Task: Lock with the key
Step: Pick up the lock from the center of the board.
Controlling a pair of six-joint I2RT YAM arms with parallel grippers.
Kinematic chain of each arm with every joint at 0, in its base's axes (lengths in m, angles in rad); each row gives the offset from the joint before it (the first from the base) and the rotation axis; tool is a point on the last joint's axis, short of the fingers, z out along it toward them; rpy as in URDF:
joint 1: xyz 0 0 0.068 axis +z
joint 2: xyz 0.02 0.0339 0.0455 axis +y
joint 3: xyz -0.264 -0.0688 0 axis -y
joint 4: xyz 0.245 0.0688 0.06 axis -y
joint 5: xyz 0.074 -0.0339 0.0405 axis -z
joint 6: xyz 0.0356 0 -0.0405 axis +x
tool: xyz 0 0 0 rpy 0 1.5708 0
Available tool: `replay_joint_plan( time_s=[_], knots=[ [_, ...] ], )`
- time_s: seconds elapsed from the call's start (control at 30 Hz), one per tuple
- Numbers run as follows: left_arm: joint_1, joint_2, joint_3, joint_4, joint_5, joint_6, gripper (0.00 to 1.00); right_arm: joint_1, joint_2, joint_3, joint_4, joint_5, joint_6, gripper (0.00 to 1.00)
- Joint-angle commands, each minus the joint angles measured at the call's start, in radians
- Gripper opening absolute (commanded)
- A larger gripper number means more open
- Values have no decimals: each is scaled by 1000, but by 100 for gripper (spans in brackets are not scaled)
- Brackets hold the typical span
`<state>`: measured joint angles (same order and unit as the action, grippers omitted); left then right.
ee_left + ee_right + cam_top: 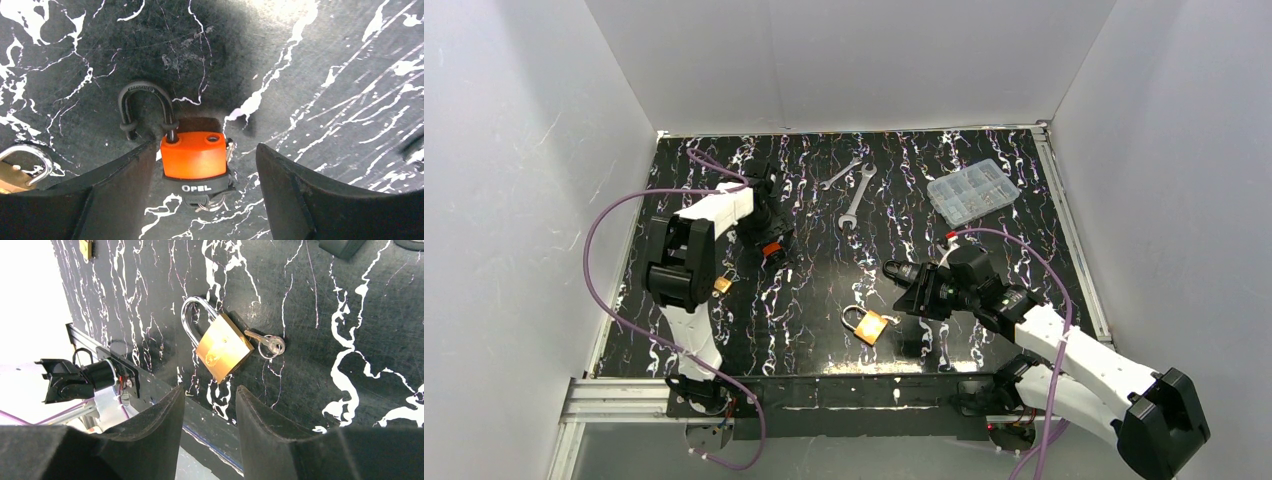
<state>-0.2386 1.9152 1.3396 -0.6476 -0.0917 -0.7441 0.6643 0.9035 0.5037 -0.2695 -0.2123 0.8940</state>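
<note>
Your left gripper (207, 146) is released, its jaws either side of the orange padlock (194, 155). Your right gripper (210, 390) is released near the brass padlock (223, 346), key (260, 338) at its base.

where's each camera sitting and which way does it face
top external: above and behind the bases, looking down on the table; left arm and right arm show.
left wrist: on the left arm, facing down at the orange padlock framed by the left tool.
right wrist: on the right arm, angled at the brass padlock past the right tool.
shared: top external and right wrist show the brass padlock.
</note>
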Motion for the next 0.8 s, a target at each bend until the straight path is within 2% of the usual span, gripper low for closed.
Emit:
replay_joint_plan(
  time_s=[0.0, 0.2, 0.47, 0.7, 0.77],
  knots=[
    [-1, 20, 8, -23, -17, -6, 69, 6, -18, 59, -9, -9, 13, 49],
    [-9, -17, -62, 11, 14, -11, 65, 6, -8, 75, 10, -5, 26, 48],
    [-37, -103, -182, 60, 90, -31, 46, 8, 65, 125, 105, 9, 51, 48],
    [-43, -206, -233, 67, 229, -80, 0, 41, 167, 171, 235, 27, 62, 48],
    [-44, -270, -253, 79, 284, -133, 0, 69, 198, 186, 274, 55, 59, 48]
  ],
)
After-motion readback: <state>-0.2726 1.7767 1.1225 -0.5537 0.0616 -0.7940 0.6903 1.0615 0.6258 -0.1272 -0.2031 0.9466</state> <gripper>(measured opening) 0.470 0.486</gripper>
